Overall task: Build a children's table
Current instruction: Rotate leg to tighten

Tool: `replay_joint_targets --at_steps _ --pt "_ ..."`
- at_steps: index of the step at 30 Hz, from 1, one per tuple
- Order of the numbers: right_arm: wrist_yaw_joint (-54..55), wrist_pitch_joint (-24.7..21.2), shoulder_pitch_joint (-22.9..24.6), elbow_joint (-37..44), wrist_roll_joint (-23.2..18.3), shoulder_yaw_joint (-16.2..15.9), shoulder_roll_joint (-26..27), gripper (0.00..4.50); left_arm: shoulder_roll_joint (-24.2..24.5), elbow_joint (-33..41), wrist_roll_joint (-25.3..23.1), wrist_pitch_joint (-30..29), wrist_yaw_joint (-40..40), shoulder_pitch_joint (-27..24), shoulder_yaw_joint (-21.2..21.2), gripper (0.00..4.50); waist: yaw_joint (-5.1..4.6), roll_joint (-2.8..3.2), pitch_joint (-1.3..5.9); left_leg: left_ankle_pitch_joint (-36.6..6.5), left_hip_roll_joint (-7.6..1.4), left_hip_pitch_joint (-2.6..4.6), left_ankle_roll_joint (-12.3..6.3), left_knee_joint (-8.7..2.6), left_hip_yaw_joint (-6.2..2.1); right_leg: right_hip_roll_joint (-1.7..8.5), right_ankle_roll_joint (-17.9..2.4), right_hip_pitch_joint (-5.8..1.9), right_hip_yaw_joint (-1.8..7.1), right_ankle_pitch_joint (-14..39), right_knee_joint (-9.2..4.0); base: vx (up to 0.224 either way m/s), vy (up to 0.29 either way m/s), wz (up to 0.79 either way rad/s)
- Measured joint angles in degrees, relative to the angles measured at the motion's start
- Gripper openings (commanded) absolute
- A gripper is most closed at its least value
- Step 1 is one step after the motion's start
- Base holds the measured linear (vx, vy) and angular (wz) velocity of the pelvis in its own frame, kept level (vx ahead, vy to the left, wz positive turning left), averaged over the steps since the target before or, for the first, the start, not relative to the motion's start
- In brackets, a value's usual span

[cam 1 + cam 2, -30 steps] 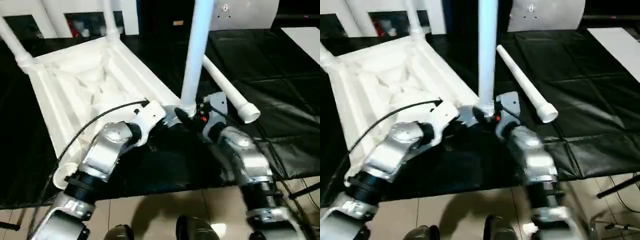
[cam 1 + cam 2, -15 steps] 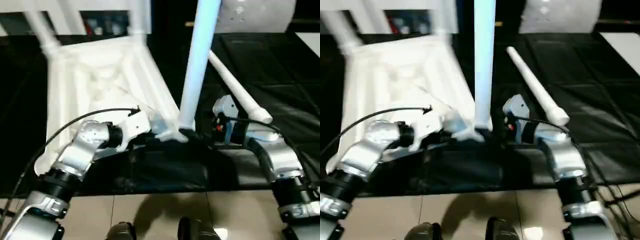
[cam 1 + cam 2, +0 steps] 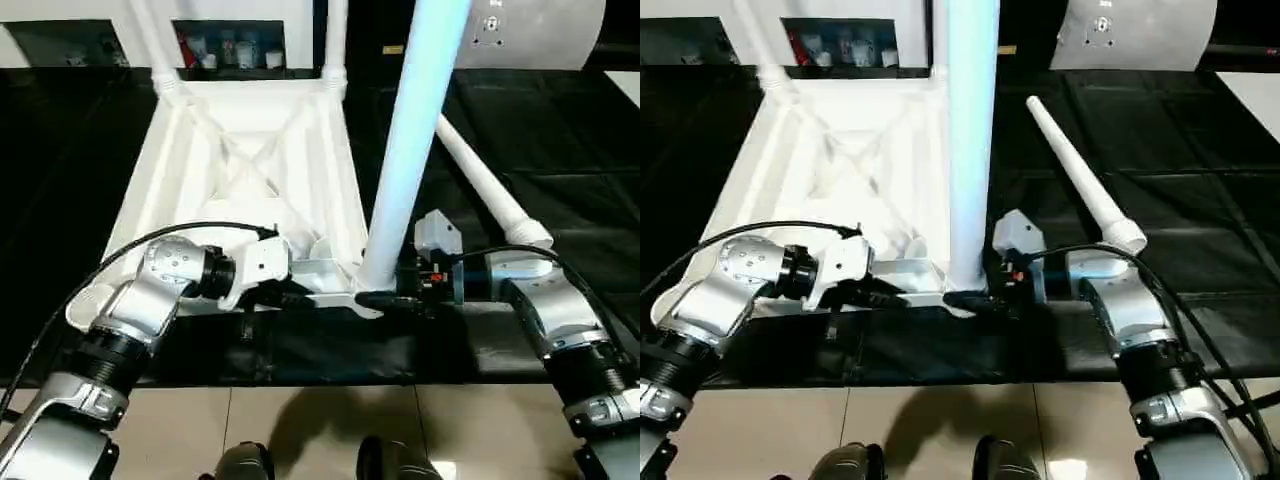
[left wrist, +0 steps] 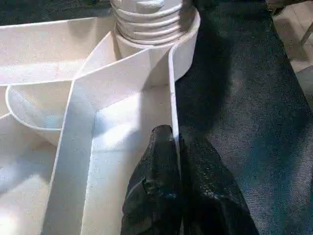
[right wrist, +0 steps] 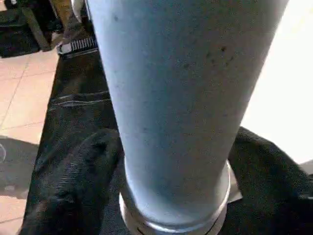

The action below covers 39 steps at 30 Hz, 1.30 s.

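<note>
The children's table top lies upside down on a black cloth, its ribbed underside facing up. Two legs stand in the far corner sockets. A third leg stands upright in the near right socket. A fourth leg lies loose on the cloth to the right. My left gripper is shut on the thin rim of the top, just beside that near socket. From the right, my right gripper reaches the base of the upright leg, its fingers pressed against both sides.
The black cloth covers the work surface, and its front edge runs just below both grippers. Below that edge lie floor tiles and my feet. A pale round board leans at the back right, and a shelf with small items stands behind the table top.
The table top has turned on the cloth, so it now lies nearly square. My right arm has swung out to the right of the upright leg, and its fingers have drawn in on the base. The left gripper keeps hold of the rim.
</note>
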<state>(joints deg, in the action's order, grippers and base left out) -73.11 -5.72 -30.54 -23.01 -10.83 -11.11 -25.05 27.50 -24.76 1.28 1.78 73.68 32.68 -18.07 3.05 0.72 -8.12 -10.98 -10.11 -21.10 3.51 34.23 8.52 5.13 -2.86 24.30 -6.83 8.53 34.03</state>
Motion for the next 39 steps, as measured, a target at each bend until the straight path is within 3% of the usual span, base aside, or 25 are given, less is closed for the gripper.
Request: replay_joint_targets --at_steps 6,13,16,21,28,32,34,39 --pt "-0.5 0.2 -0.1 -0.3 -0.1 0.0 -0.1 2.87 0.1 -0.6 0.1 0.8 0.7 0.2 0.0 0.00 0.07 -0.01 0.00 0.0 0.00 0.00 0.00 0.00 0.00 0.00 0.0 0.00 0.00 0.0 0.00 0.000 0.000 0.00" --pt "4.3 -1.8 1.4 0.6 -0.6 1.5 2.6 2.66 -0.3 1.3 0.0 -1.7 -1.6 -1.1 0.9 0.00 -0.43 -0.02 0.00 0.0 -0.03 0.00 0.01 -0.02 0.05 -0.01 0.0 -0.10 0.02 0.0 0.03 0.000 0.000 0.00" --pt "11.7 -5.0 2.4 2.2 0.2 3.0 5.1 2.66 -2.0 3.3 -1.4 -5.3 -7.1 -2.0 1.7 0.00 -1.29 -0.02 0.00 -0.1 -0.03 0.10 0.23 0.02 0.06 -0.01 0.3 -0.23 0.02 0.2 0.02 0.000 0.000 0.00" --pt "30.0 -8.8 2.8 3.2 3.9 7.2 12.2 2.65 -8.7 6.7 -5.1 -15.2 -19.3 -2.6 3.6 0.00 -2.85 0.01 0.02 -0.1 0.00 0.27 0.43 0.06 0.14 0.00 0.3 -0.35 0.09 0.2 -0.02 0.000 0.000 0.00" --pt "53.8 -12.3 1.5 3.7 7.7 13.3 22.3 2.65 -19.7 7.7 -9.1 -25.2 -34.5 -0.7 4.1 0.00 -2.81 0.24 0.16 -0.1 0.07 0.09 0.25 -0.03 0.14 0.04 0.3 -0.27 0.10 0.2 -0.17 0.000 0.000 0.00" --pt "58.6 -12.1 1.2 3.8 8.2 14.3 24.7 2.65 -21.1 8.6 -10.5 -25.8 -37.1 -1.0 3.5 0.00 -2.72 0.40 0.26 -0.1 0.08 0.04 -0.07 -0.21 0.13 0.04 0.3 -0.20 0.09 0.1 -0.19 0.000 0.000 0.00" --pt "59.3 -11.4 1.3 3.8 8.5 14.3 25.3 3.21 -21.1 9.7 -11.1 -25.9 -37.5 -1.6 3.5 0.00 -2.85 0.43 0.27 -0.1 0.08 -0.01 -0.10 -0.24 0.14 0.04 0.3 -0.12 0.08 0.2 -0.19 0.000 0.000 0.00" --pt "55.0 -10.5 1.7 3.9 6.4 14.3 24.8 3.70 -19.0 9.9 -10.1 -25.1 -36.8 -1.8 3.5 0.00 -3.56 0.43 0.27 -0.1 0.05 -0.05 -0.11 -0.23 0.16 0.02 0.2 0.00 0.08 0.1 -0.13 0.000 0.000 0.00"
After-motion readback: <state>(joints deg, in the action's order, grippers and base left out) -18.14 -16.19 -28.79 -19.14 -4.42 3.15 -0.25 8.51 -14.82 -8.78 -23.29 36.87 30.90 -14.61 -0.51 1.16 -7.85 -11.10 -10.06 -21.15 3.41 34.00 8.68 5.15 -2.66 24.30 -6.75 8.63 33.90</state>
